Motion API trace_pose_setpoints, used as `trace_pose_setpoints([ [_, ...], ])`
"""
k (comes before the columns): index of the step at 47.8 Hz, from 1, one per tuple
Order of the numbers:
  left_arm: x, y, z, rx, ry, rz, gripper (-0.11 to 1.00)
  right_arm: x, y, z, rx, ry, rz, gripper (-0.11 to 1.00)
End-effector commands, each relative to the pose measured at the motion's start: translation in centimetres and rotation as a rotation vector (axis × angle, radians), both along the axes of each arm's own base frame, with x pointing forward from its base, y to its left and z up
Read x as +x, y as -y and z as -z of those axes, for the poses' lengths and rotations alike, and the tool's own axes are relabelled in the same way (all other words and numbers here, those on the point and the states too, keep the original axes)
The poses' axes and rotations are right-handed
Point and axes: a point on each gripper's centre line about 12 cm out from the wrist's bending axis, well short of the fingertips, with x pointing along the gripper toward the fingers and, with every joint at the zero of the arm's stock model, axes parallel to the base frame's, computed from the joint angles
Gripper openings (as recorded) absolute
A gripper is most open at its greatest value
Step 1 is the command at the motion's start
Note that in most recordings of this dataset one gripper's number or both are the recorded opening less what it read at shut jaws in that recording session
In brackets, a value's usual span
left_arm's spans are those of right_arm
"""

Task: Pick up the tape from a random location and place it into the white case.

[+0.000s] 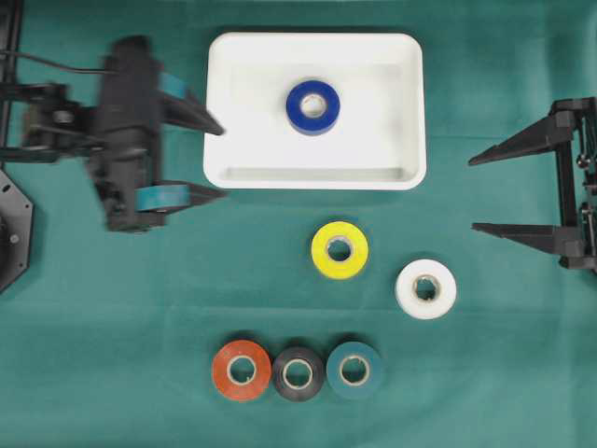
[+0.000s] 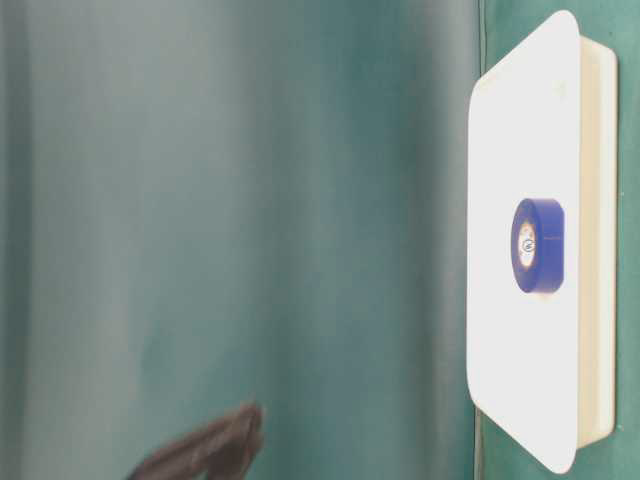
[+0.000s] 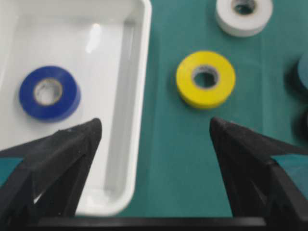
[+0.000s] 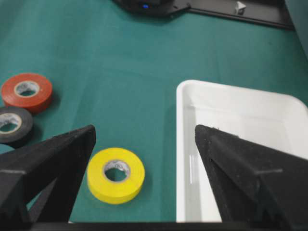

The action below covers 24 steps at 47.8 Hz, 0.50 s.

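The white case [image 1: 315, 177] lies at the back middle of the green cloth with a blue tape roll [image 1: 312, 106] flat inside it. In the left wrist view the blue tape roll [image 3: 49, 93] lies in the white case [image 3: 134, 96]. My left gripper [image 1: 223, 161] hovers just left of the case, open and empty, one finger over the case's near corner [image 3: 155, 122]. My right gripper [image 1: 472, 194] stands open and empty to the right of the case [image 4: 144, 129]. A yellow tape roll [image 1: 339, 249] lies in front of the case [image 3: 206, 79] [image 4: 115, 174].
A white tape roll [image 1: 425, 288] lies right of the yellow one. Red [image 1: 242, 370], black [image 1: 298, 373] and teal [image 1: 354, 371] rolls sit in a row near the front. The table-level view shows the case [image 2: 520, 150], the blue roll [image 2: 540, 245] and a blurred dark finger [image 2: 215, 445].
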Motion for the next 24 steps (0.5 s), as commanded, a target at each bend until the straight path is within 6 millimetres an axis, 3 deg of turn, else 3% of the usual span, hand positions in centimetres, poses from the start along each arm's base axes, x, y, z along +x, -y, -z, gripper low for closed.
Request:
trace_pose_setpoints([
  [1,-2.0,0.3,-1.4,0.002,0.072,0.0,0.9,0.2,0.0,-1.3,0.001,0.035,0.002,0.92],
  [14,-7.6,1.1,-2.9,0.011,0.221,0.011,0.9,0.0,0.1,-1.3,0.001,0.026,0.007,0.92],
  [24,-9.6,1.3,-0.4,0.01,0.241,0.011,0.9,-0.1,0.4,-1.1,0.0,0.012,0.021,0.92],
])
